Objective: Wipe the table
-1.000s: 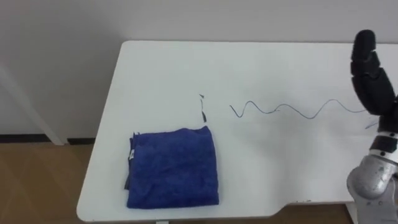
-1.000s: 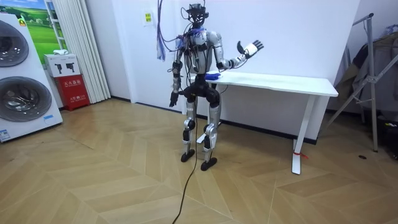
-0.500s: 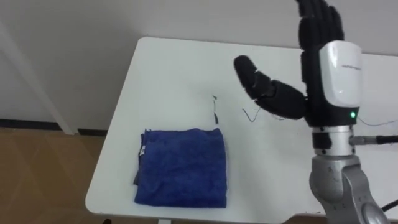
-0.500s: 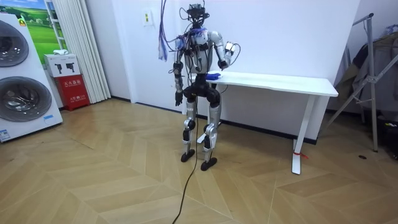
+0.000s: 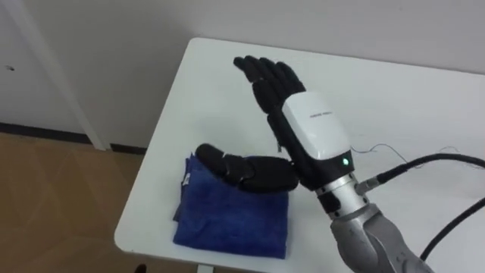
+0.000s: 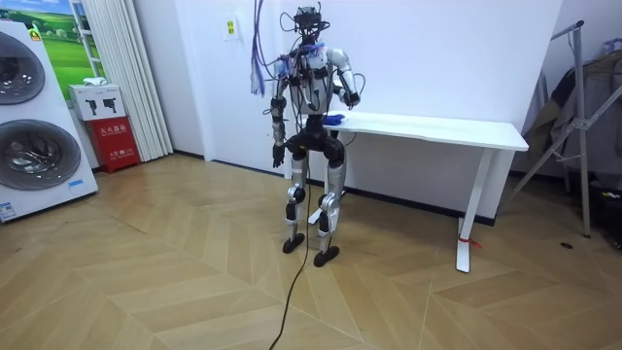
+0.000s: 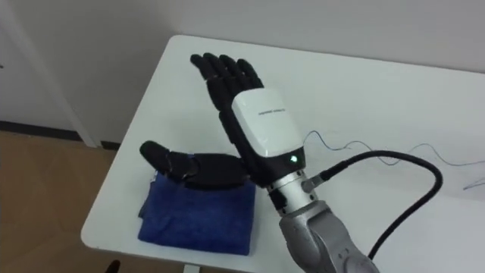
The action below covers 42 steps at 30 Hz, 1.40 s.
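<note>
Blue and folded into a rough square, the cloth (image 5: 227, 224) lies flat on the white table (image 5: 409, 91), close to the table's front edge and near its left front corner. Over the cloth's far edge sits the right hand (image 5: 312, 135), which comes in from the lower right with its white back turned up toward the camera. Its dark fingers (image 5: 265, 76) are stretched out straight and a little apart, pointing away over the tabletop toward the far left corner. The thumb (image 5: 246, 171) is held wide out to the left, across the top of the cloth. The hand grips nothing, and whether the thumb touches the cloth I cannot tell. On the table to the right of the hand runs a thin dark wavy pen line (image 7: 342, 144), well apart from the cloth. Wooden floor (image 5: 61, 197) shows past the table's left edge. In the room view the robot stands upright at the end of the table on the room view's left, its right hand raised at chest height above the tabletop. The left hand (image 6: 276, 156) hangs low at its side; how its fingers are held I cannot tell.
</note>
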Tool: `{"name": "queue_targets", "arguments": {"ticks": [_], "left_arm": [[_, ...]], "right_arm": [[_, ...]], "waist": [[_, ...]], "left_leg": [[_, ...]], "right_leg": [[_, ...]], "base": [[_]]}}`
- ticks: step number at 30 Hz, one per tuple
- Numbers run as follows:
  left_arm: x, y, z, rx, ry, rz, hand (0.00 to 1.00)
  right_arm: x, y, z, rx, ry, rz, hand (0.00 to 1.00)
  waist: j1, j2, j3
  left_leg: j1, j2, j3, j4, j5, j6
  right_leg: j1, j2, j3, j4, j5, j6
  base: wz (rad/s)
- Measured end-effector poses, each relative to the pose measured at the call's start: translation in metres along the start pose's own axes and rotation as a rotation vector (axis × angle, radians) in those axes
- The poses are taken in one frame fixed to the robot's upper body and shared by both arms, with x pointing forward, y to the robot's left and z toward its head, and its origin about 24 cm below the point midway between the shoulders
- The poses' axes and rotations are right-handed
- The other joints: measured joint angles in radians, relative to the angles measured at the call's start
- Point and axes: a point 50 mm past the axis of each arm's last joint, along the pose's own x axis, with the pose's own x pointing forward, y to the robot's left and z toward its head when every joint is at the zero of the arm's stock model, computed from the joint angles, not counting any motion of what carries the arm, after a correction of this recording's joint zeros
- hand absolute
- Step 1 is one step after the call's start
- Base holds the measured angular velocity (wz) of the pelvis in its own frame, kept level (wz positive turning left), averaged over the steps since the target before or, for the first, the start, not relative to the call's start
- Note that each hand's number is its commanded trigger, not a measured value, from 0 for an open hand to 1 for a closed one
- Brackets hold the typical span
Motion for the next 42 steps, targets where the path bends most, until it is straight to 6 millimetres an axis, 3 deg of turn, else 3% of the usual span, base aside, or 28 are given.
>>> {"name": "queue_targets", "arguments": {"ticks": [10,18,28,32,36,42], "left_arm": [[0.002,0.002,0.005,0.013,-0.017,0.007,0.0],[0.002,0.002,0.009,0.046,-0.042,-0.002,0.0],[0.003,0.006,0.007,0.05,-0.033,0.009,0.0],[0.003,0.006,0.006,0.05,-0.029,0.01,0.0],[0.003,0.006,0.006,0.05,-0.03,0.024,0.0],[0.003,0.007,0.007,0.044,-0.041,0.029,0.0]], "right_arm": [[-0.016,0.032,-0.014,-0.068,0.04,0.18,0.0],[-0.036,0.044,-0.029,-0.142,0.082,0.298,0.0],[-0.055,0.059,-0.039,-0.164,0.123,0.385,0.0],[-0.06,0.063,-0.042,-0.207,0.114,0.412,0.0],[-0.069,0.065,-0.04,-0.224,0.101,0.391,0.0],[-0.073,0.066,-0.039,-0.233,0.073,0.349,0.0]], "waist": [[-0.001,-0.014,-0.0062],[-0.004,-0.022,0.0009],[-0.007,-0.013,0.0062],[-0.012,-0.014,0.0049],[-0.013,-0.018,-0.0047],[-0.013,-0.017,-0.0048]], "left_leg": [[0.0,-0.004,-0.003,0.0,0.0,0.0],[-0.001,-0.004,-0.007,0.0,0.0,0.0],[-0.008,-0.005,-0.01,0.0,0.0,0.0],[-0.016,-0.006,-0.015,0.002,0.0,0.0],[-0.017,-0.006,-0.024,0.003,0.0,0.0],[-0.016,-0.006,-0.033,0.002,0.0,0.0]], "right_leg": [[0.005,-0.004,-0.014,-0.014,0.002,0.003],[0.006,-0.004,-0.016,-0.015,0.003,0.003],[0.004,-0.004,-0.016,-0.015,0.003,0.003],[0.0,-0.004,-0.018,-0.016,0.003,0.003],[0.004,-0.004,-0.033,-0.016,0.003,0.003],[0.009,-0.004,-0.041,-0.017,0.003,0.003]], "base": [[0.01],[0.0],[0.0],[0.03],[0.08],[0.03]]}}
